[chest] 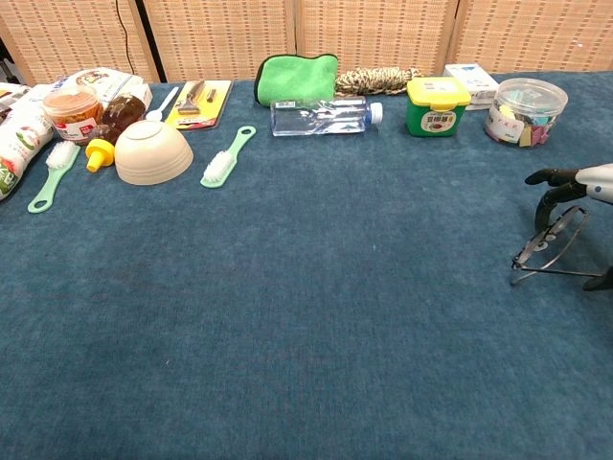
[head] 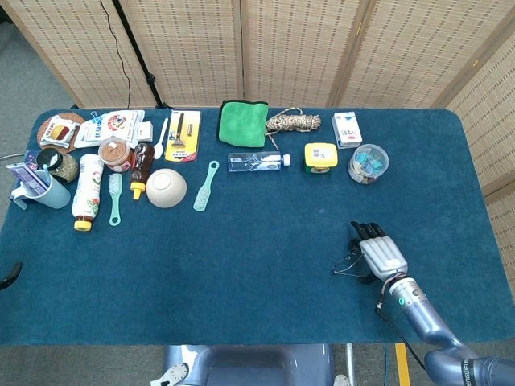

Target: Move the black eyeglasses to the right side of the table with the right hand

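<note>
Along the left edge of the blue table [head: 241, 265] stands a pale blue mug [head: 46, 191], with a white bottle [head: 86, 191] lying beside it; further in lie a mint brush [head: 114, 198], a brown sauce bottle [head: 142, 167], an upturned cream bowl [chest: 151, 151] and a second mint brush [chest: 226, 157]; at the back middle sit a folded green cloth [head: 243, 123], a coil of rope [head: 293, 121] and a clear water bottle [chest: 324, 116] on its side; right of these come a yellow-lidded green tub [chest: 436, 105], a white box [head: 347, 129] and a clear round tub [chest: 526, 111] of small coloured pieces; toward the near right of the table the black eyeglasses [chest: 546, 245] rest on the cloth, tilted, under the right hand [head: 380, 255]; that hand arches palm-down over the frame, dark fingers [chest: 548, 178] curled onto the rim and a thumb tip low behind it, but it is mostly open and does not pinch the glasses; the left hand is not seen.
</note>
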`<action>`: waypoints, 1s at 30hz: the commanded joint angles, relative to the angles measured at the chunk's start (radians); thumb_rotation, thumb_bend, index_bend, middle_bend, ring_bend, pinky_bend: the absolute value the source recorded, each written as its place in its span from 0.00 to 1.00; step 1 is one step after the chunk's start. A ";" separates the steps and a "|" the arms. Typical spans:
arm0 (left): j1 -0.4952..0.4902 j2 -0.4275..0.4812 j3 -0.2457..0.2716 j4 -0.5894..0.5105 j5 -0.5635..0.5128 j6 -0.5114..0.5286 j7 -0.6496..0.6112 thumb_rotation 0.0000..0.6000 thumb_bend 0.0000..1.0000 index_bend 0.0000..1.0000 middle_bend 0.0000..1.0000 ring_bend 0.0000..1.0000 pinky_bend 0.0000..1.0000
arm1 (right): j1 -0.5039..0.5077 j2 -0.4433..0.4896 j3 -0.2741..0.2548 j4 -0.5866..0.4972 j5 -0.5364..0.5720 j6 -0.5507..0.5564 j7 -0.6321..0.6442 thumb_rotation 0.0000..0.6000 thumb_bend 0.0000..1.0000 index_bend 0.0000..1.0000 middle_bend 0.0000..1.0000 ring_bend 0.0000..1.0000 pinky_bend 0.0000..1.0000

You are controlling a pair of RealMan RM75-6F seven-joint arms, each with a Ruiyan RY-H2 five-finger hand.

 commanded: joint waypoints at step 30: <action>0.015 0.009 0.006 0.007 -0.006 0.007 -0.021 0.95 0.24 0.05 0.00 0.00 0.00 | -0.009 -0.083 0.078 0.113 -0.002 0.024 0.042 1.00 0.04 0.78 0.34 0.15 0.04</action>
